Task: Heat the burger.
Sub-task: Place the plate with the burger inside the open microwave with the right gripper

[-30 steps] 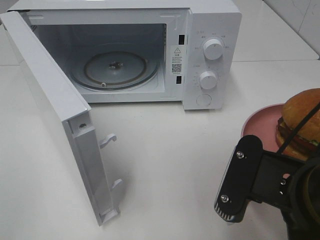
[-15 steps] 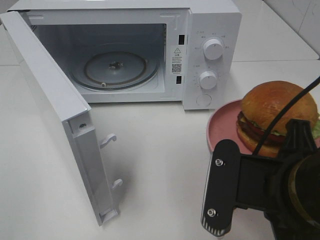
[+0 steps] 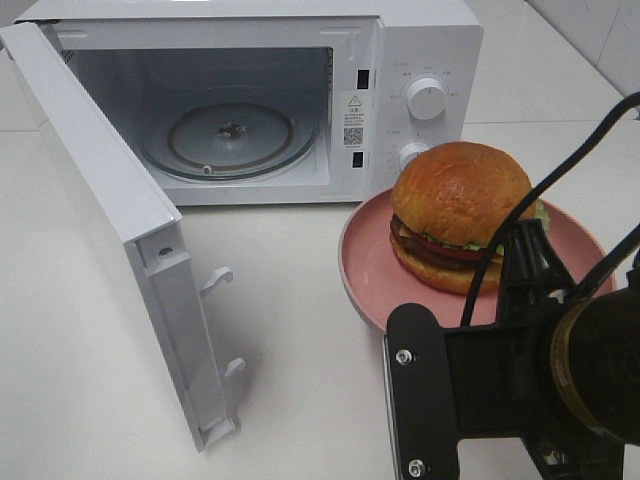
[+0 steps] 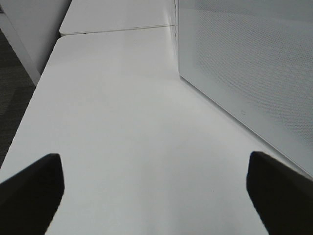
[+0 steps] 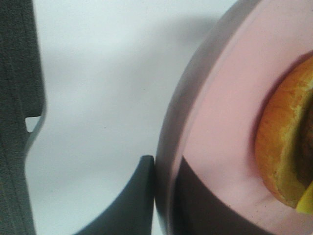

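Observation:
The burger (image 3: 460, 200), with a golden-brown bun, lettuce, tomato and cheese, sits on a round pink plate (image 3: 365, 260) just right of the open microwave (image 3: 420, 40). My right gripper (image 3: 522, 275) is shut on the plate's near rim, and its arm fills the lower right corner. In the right wrist view the gripper (image 5: 168, 200) pinches the plate (image 5: 215, 98) edge with one finger on each face, and the burger (image 5: 283, 147) shows at the side. My left gripper (image 4: 154, 196) stands open over bare table beside the microwave door (image 4: 244, 58).
The microwave's door (image 3: 110, 210) swings out to the left toward the table's front. Its glass turntable (image 3: 235, 135) has nothing on it. The plate overlaps the lower knob in view. White table (image 3: 300, 330) lies between door and plate.
The right arm has carried the plate and burger leftward from the right edge toward the microwave's front. The left gripper and the door have not moved.

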Available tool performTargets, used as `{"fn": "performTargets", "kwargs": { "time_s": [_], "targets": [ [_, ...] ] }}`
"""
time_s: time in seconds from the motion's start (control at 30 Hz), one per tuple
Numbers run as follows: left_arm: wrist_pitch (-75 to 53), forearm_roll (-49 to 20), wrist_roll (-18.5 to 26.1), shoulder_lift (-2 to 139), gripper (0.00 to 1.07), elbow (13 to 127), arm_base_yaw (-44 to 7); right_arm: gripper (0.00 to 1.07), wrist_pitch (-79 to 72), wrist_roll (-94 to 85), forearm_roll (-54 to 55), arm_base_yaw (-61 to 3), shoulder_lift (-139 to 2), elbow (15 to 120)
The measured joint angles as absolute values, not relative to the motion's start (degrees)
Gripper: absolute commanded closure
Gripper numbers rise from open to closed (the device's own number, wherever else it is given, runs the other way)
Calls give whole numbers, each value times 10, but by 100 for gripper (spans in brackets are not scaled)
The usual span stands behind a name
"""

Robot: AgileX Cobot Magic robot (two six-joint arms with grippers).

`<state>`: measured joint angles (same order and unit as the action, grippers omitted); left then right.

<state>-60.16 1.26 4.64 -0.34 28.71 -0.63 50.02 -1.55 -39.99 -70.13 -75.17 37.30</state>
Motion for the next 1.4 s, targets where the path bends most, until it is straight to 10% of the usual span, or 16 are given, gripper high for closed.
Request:
{"fn": "performTargets", "kwargs": {
  "time_s": [0.67, 1.4],
  "targets": [
    [-602, 13, 46, -3, 13, 287, -6, 107, 401, -128, -451, -700, -752, 373],
    [-602, 13, 46, -3, 13, 287, -6, 107, 253, -484, -339, -525, -752, 372]
  ]
}}
